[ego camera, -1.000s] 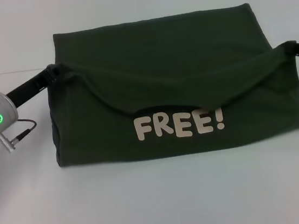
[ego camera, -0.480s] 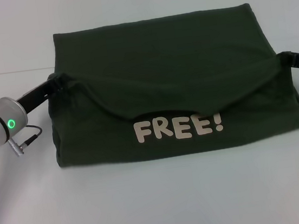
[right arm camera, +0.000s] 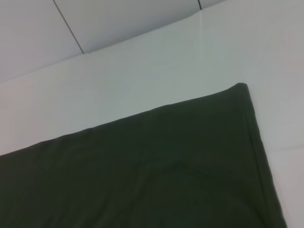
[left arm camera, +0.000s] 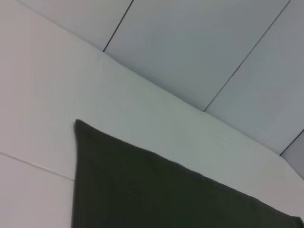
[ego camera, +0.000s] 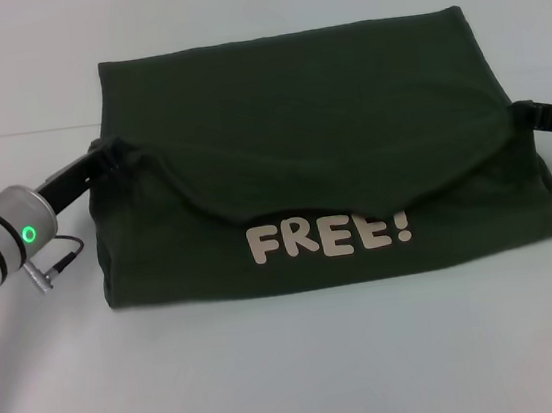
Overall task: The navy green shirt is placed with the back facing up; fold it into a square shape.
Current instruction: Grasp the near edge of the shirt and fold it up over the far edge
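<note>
The folded flap of the navy green shirt [ego camera: 300, 153] covers the tops of the letters "FREE!" [ego camera: 330, 235]. Fabric swallows the left hand [ego camera: 103, 152] and right hand [ego camera: 524, 111] fingertips.

Head view frontal; wrists near shirt [ego camera: 297, 133].

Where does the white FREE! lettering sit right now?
In the head view, the white FREE! lettering lies on the dark olive-green shirt's near portion, just below the sagging folded flap, centred between both grippers.
</note>
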You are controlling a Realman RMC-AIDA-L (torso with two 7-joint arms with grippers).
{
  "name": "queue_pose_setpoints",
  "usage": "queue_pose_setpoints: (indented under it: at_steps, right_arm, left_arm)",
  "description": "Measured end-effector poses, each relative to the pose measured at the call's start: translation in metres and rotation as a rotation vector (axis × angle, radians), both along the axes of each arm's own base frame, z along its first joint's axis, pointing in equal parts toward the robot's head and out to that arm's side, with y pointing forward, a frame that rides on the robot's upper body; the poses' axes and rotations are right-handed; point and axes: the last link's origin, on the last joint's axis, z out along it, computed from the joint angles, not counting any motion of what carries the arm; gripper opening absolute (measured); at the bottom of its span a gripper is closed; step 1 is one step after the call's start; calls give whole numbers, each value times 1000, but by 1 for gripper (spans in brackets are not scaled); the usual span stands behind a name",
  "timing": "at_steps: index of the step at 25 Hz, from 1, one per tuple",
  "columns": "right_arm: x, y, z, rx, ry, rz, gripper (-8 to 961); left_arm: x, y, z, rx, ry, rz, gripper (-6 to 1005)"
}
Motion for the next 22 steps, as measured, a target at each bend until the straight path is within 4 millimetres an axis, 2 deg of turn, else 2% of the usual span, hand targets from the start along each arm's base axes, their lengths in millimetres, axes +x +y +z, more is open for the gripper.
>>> queue_pose_setpoints:
  at_steps: [4,9,11,14,20,22]
  right_arm:
    - [5,-4,0,3,2,-15,30]
    - [11,-9,0,3,9,-29,232]
    - [14,-12,0,0,13,-33,269]
    - [16,-15,3,0,28,-32,325]
    - [20,-26,16,16,136,-1,436]
    - [21,-33,22,20,173,30,609]
  left_arm:
    - [-5,1,-3,4,11,44,92]
    - [-10,1,-7,8,18,90,178]
    - [-11,0,-7,7,17,93,213]
    - [-12,-1,-7,4,12,95,408]
    - [-12,-6,-6,-6,-13,65,617]
    - [-14,-17,4,-28,-88,-4,687]
